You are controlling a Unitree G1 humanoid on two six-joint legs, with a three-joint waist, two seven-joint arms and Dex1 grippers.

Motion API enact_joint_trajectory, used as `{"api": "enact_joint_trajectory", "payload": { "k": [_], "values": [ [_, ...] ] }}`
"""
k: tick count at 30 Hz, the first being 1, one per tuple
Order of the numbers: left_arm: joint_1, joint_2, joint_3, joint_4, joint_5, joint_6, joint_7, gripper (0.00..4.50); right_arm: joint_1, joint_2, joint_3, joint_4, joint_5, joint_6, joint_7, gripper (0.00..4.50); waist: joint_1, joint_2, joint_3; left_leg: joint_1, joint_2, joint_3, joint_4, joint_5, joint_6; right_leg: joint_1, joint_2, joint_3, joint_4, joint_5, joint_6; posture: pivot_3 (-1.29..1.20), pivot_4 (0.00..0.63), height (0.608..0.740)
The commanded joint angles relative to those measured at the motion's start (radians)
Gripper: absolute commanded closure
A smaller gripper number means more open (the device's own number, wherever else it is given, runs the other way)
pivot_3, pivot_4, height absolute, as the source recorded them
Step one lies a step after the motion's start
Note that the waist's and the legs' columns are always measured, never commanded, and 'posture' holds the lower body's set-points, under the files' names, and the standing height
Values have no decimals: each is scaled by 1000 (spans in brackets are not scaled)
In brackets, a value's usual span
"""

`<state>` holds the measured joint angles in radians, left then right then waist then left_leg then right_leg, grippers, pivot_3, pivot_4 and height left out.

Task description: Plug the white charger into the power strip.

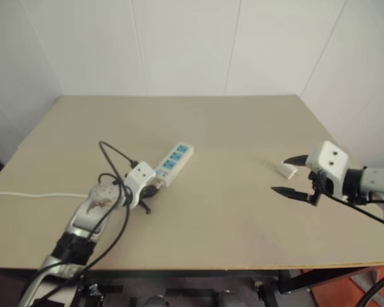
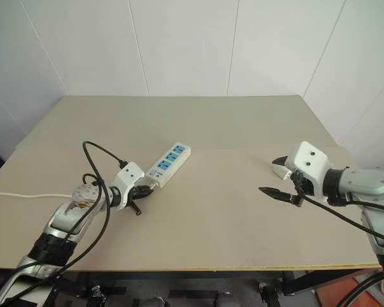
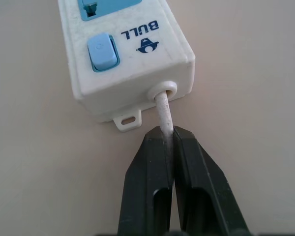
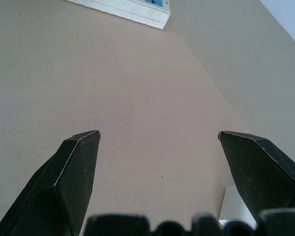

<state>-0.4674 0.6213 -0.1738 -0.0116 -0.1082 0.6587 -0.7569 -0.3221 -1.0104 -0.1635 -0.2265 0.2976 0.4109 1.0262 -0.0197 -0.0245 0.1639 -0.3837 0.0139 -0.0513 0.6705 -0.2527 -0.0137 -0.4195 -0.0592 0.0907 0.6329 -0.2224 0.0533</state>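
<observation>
The beige counter point(image 1: 230, 211) carries the power strip point(image 1: 173, 163), lying slantwise left of centre with its blue socket faces up. The left gripper point(image 3: 167, 147) sits at the strip's near end, its jaws pressed together on the thin white cord point(image 3: 163, 110) right where it leaves the strip's end wall. The right gripper point(image 1: 293, 176) hovers over the counter's right side, well apart from the strip, jaws spread wide with nothing between them. The white charger point(image 1: 285, 168) lies on the counter just beside the right jaws' far fingertip
</observation>
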Motion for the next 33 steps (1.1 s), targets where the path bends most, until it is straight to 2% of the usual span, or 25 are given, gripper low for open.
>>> {"api": "enact_joint_trajectory", "payload": {
  "k": [1, 6, 11, 20, 23, 27, 33],
  "values": [
    [80, 48, 0, -56, -47, -37, -109, 4463, -5, -17, -31, -21, 12, -11, 7, 0, -1, 1, 0, 0, 0, 0, 0, 0, 0, 0, 0, 0, 0, 0, 0, 0, 150, 740],
    [150, 112, 17, -79, -82, -127, -216, 4463, -21, -13, -17, -12, 11, -12, 13, 0, -2, 1, -1, 0, 0, 0, 0, 0, 0, 0, 0, 0, 0, 0, 0, 0, 150, 740],
    [146, 119, 22, -42, -61, -197, -229, 2959, -32, -5, -4, -11, 8, -10, 15, 0, 2, 1, -1, 0, 0, 0, 0, 0, 0, 0, 0, 0, 0, 0, 0, 0, 150, 740],
    [220, 201, 184, -85, -226, -294, -407, 17, -26, -24, -14, -23, 40, 31, 60, 0, -4, 1, 0, -2, 1, 0, 0, -1, 2, -2, 0, 0, 0, 0, -1, 0, 150, 740],
    [240, 226, 249, -92, -263, -318, -425, 17, 1, -39, -33, -27, 58, 15, 103, 0, -3, 1, 0, -2, 1, 0, 0, -1, 2, -2, 0, -1, 0, 0, -1, 0, 150, 740],
    [196, 209, 289, -37, -299, -344, -441, 17, 7, -43, -47, -17, 86, -11, 140, 0, 2, 1, 0, -2, 1, 0, 0, -1, 2, -1, 0, -1, -1, -1, 0, 0, 150, 740],
    [103, 125, 220, 56, -258, -374, -405, 17, -2, -32, -44, -35, 111, -14, 150, 0, 2, 1, 0, -2, 1, 0, 0, -1, 2, -1, 0, -1, -1, 0, 0, 0, 150, 740]
  ]
}}
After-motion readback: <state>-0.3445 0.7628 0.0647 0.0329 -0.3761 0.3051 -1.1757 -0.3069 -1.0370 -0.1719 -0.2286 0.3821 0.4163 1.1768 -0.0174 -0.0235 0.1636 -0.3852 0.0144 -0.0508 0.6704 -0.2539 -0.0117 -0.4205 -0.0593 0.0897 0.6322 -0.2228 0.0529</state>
